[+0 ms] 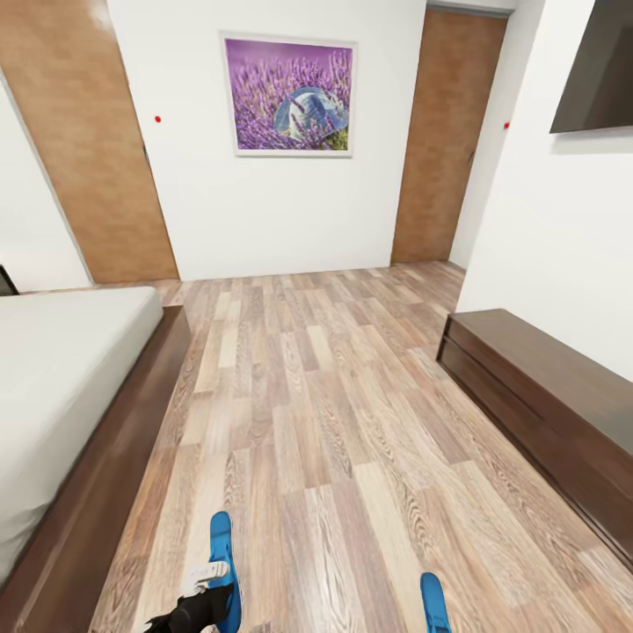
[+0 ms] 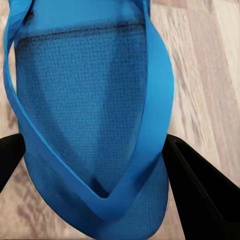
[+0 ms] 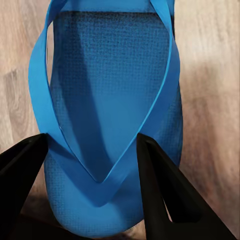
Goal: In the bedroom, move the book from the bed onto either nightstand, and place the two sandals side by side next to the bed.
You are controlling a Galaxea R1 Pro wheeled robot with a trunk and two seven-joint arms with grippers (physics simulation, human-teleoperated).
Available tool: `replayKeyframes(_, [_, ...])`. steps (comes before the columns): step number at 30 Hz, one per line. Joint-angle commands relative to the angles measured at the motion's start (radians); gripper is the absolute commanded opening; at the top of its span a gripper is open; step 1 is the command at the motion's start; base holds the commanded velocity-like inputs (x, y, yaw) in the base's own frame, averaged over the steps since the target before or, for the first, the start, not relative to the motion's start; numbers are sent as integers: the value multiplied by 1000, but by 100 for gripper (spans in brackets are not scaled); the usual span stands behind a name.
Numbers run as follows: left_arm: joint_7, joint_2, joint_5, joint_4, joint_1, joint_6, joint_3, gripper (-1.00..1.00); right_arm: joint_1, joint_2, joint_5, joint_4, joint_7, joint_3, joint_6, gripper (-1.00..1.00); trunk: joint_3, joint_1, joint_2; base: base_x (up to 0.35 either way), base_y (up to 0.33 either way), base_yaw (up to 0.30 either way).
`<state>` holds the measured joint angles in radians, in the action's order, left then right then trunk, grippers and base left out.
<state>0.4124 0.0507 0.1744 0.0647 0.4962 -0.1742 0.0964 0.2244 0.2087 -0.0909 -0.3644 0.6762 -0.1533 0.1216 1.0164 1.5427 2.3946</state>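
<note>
Two bright-blue sandals show at the bottom of the head view. The left sandal is in my left gripper, about a sandal's length from the bed's dark frame. In the left wrist view the sandal spans the gap between the black fingers of my left gripper, which are shut on its sides. The right sandal is further right over the floor. My right gripper is shut on this sandal near the strap's V. The bed runs along the left. The book and the nightstand are out of view.
A long low dark-wood sideboard lines the right wall under a dark screen. Wood-plank floor stretches ahead to a white wall with a lavender picture between two brown doors.
</note>
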Motion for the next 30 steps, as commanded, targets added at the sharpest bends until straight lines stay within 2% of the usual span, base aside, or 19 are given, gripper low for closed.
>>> replayKeyframes(1, [5, 0, 0, -2, 1, -1, 8, -100, 0, 0, -9, -1, 5, -4, 10, -100, 1, 0, 0, 0, 0, 245])
replayKeyframes(7, [5, 0, 0, -2, 1, -1, 8, -100, 0, 1, -9, -1, 4, -5, 10, -100, 1, 0, 0, 0, 0, 78])
replayKeyframes(24, [5, 0, 0, -2, 1, -1, 8, -100, 0, -1, -8, 1, -1, -8, 10, -100, -52, -65, -119, 0, 0, 2])
replayKeyframes(27, [5, -8, 0, -3, 2, -1, 7, -100, 0, -1, -7, 1, -1, -9, 10, -100, -62, -77, -140, 0, 0, 0])
replayKeyframes(30, [3, -15, 0, -3, 2, 0, 7, -100, 0, -2, -5, 5, -2, -6, 9, -100, -62, -77, -140, 0, 0, 0])
